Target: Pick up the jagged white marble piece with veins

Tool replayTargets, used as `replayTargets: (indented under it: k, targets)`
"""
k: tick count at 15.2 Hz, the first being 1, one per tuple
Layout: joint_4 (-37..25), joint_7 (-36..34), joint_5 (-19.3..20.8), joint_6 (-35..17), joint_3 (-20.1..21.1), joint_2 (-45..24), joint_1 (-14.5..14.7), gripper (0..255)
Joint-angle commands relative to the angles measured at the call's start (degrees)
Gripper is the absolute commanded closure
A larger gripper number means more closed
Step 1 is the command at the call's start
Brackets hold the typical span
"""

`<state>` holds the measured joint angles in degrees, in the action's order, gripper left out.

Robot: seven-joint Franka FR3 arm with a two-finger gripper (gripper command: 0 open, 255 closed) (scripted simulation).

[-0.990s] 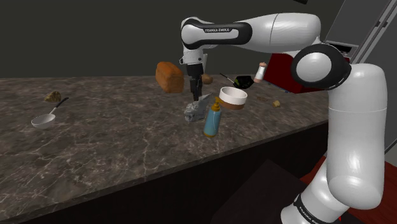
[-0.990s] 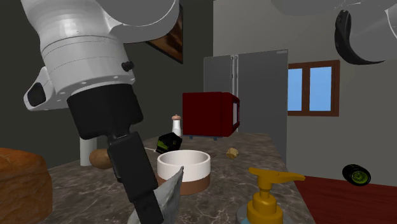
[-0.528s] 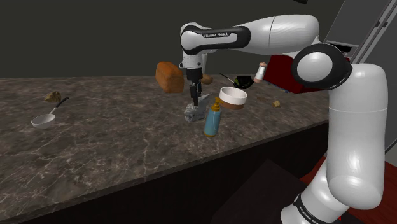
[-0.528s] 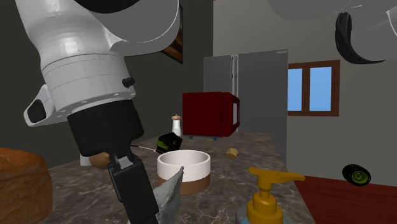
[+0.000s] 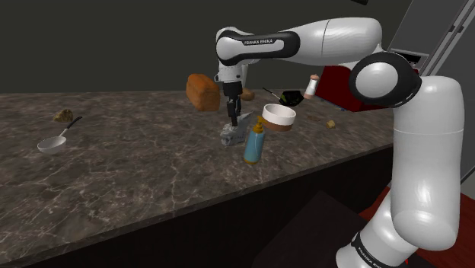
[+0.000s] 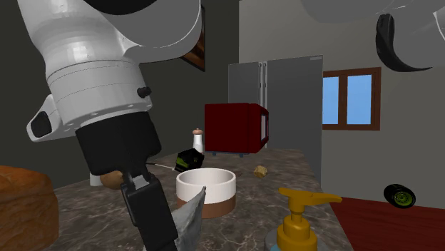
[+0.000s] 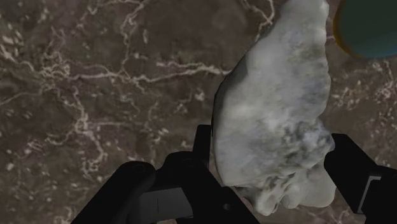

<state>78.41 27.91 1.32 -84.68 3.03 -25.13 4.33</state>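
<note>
Grey-white and veined, your marble piece lies on the dark stone counter, just beside the blue pump bottle and near the white bowl, with your gripper clasping its two sides.

The shoulder view sits elevated beside the arm and looks down across the counter. The second exterior view sits low and very near (about counter height), facing the fridge. The wrist view looks closely downward. All three share the marble piece.
</note>
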Motion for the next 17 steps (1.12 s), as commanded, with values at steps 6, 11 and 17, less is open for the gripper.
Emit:
replayTargets:
  k: [6,11,17]
  targets:
    - [-4.76,0.02,0.01,4.67,0.0,-0.15,0.06,255]
    - [-9.57,0.04,0.03,8.86,0.01,-0.76,0.14,255]
    - [-14.31,0.06,0.08,12.64,0.02,-1.73,0.24,255]
